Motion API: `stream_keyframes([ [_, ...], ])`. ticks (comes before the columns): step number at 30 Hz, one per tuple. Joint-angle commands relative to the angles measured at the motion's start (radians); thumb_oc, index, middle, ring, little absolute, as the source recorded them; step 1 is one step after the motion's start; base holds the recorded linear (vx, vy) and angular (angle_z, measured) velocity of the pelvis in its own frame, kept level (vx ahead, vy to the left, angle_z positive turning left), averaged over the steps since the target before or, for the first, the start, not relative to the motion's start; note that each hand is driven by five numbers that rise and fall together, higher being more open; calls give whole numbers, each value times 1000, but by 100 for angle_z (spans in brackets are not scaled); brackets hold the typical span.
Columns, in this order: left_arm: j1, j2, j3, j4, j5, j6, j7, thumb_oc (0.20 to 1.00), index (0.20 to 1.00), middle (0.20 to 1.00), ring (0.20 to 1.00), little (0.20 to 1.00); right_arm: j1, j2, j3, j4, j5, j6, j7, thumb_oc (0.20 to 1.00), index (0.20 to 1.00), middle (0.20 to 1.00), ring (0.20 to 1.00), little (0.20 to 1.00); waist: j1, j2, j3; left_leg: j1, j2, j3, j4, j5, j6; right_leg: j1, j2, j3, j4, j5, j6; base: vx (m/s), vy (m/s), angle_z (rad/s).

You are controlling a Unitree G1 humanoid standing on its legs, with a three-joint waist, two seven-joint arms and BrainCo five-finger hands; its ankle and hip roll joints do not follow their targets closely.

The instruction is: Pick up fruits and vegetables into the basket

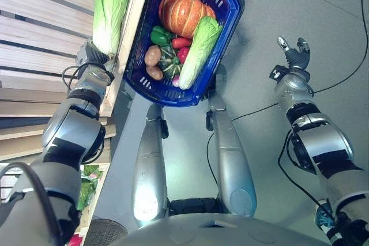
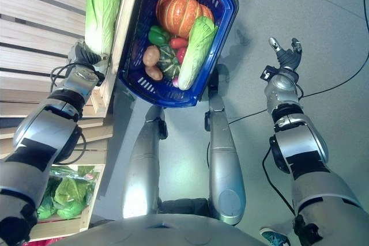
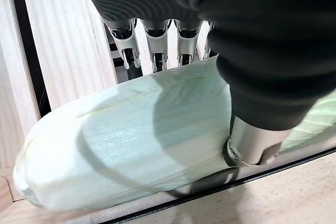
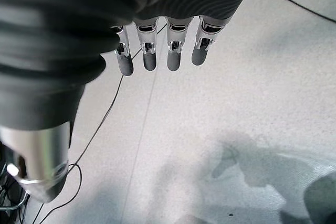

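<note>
At upper left we saw the left hand [image 1: 92, 56] with fingers curled round a cabbage [image 1: 110, 14] beside the filled basket [image 1: 230, 12], the right hand [image 1: 294, 56] relaxed open.

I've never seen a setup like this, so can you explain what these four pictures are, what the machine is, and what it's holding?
It is a humanoid robot with two arms. Two pictures look down from its head; the other two come from cameras on its wrists. Its left hand is curled round a napa cabbage over a wooden slatted shelf; the left wrist view shows that cabbage from very close. Its right hand hangs over the grey floor, fingers relaxed, holding nothing. A blue basket in front already holds a pumpkin, another cabbage, peppers and other vegetables.
</note>
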Motion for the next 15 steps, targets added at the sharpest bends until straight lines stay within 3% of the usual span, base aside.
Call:
stream_keyframes([
  [1, 38, -6, 21, 92, -14, 22, -50, 200, 200, 200, 200, 200, 31, 3, 4, 4, 10, -24, -25, 1000, 1000, 1000, 1000, 1000, -9, 6, -36, -38, -48, 29, -12, -20, 20, 32, 40, -60, 20, -91, 40, 0, 0, 0],
  [10, 41, -12, 25, 91, -24, 9, -60, 200, 200, 200, 200, 200, 31, 15, 7, 2, 7, -27, -33, 1000, 1000, 1000, 1000, 1000, -8, 5, -36, -37, -49, 29, -18, -17, 18, 31, 41, -59, 14, -87, 41, 0, 0, 0],
  [15, 45, -11, 27, 84, -72, -40, -62, 200, 200, 200, 200, 200, 35, 18, 6, 3, 11, -33, -32, 1000, 1000, 1000, 1000, 1000, -6, 4, -36, -37, -49, 28, -19, -15, 17, 30, 42, -58, 14, -86, 42, 0, 0, 0],
])
